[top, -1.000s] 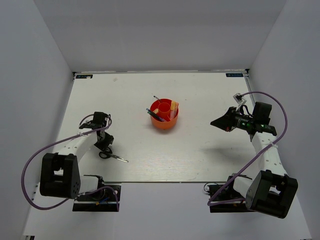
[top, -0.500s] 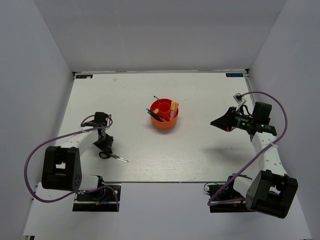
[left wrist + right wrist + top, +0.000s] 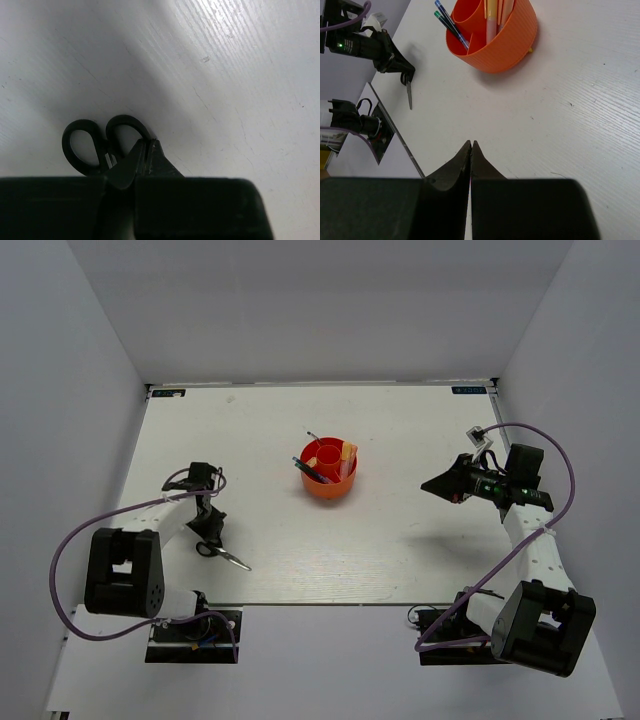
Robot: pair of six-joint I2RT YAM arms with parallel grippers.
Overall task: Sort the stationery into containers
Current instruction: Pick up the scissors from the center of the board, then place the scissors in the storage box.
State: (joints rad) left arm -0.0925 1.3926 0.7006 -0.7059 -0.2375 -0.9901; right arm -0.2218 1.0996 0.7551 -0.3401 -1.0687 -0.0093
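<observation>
The black-handled scissors (image 3: 222, 554) lie on the white table at the near left, blades pointing right. My left gripper (image 3: 209, 537) is down on their handle end. In the left wrist view its jaws (image 3: 148, 143) are closed together right at the rim of one handle loop of the scissors (image 3: 80, 145). The round orange tub (image 3: 329, 489) stands mid-table with blue pens (image 3: 447, 22) and a yellow-orange marker (image 3: 491, 15) upright in its compartments. My right gripper (image 3: 428, 484) hovers shut and empty to the right of the tub (image 3: 505, 47), pointing at it.
White walls close off the table (image 3: 400, 420) at the left, back and right. Both arm bases (image 3: 120, 585) sit at the near edge. A small thin item (image 3: 312, 433) sticks out of the tub over its back rim.
My left gripper has closed at the scissors' handles. The scissors have turned slightly, their blade tip swinging a little toward the near edge. The right arm has not moved.
</observation>
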